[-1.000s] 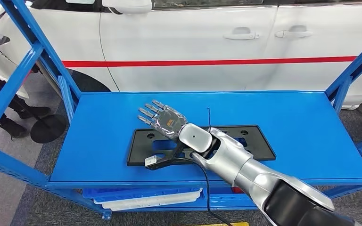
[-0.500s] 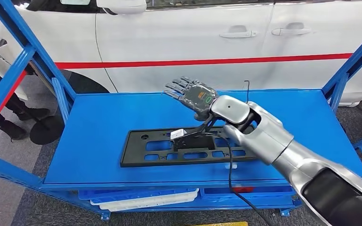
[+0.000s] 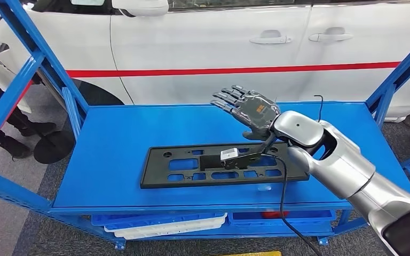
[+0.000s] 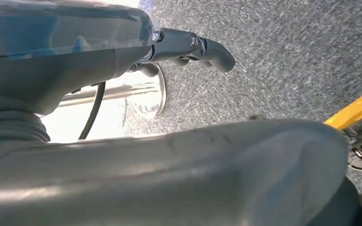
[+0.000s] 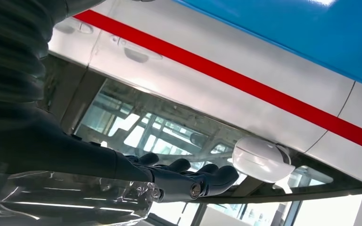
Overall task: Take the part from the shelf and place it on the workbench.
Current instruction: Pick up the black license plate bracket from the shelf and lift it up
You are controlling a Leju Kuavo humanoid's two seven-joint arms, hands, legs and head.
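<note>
A flat black plastic part (image 3: 192, 166) with several cut-outs lies lengthwise on the blue shelf (image 3: 117, 138), near its front edge. My right hand (image 3: 248, 109) hovers above the shelf's back right area, past the part's far edge, fingers stretched out and apart, holding nothing. In the right wrist view the same hand (image 5: 169, 181) points at the white car. My left hand (image 4: 188, 47) hangs over grey floor with its fingers stretched out and nothing in them.
A white car (image 3: 219, 48) with a red stripe stands right behind the shelf. Blue uprights (image 3: 37, 58) frame the shelf at left and right. White and blue trays (image 3: 165, 221) sit on the lower level. A person's dark legs (image 3: 0, 122) are at far left.
My right hand rose off the black part and swung right and toward the back of the shelf. The part stays on the shelf.
</note>
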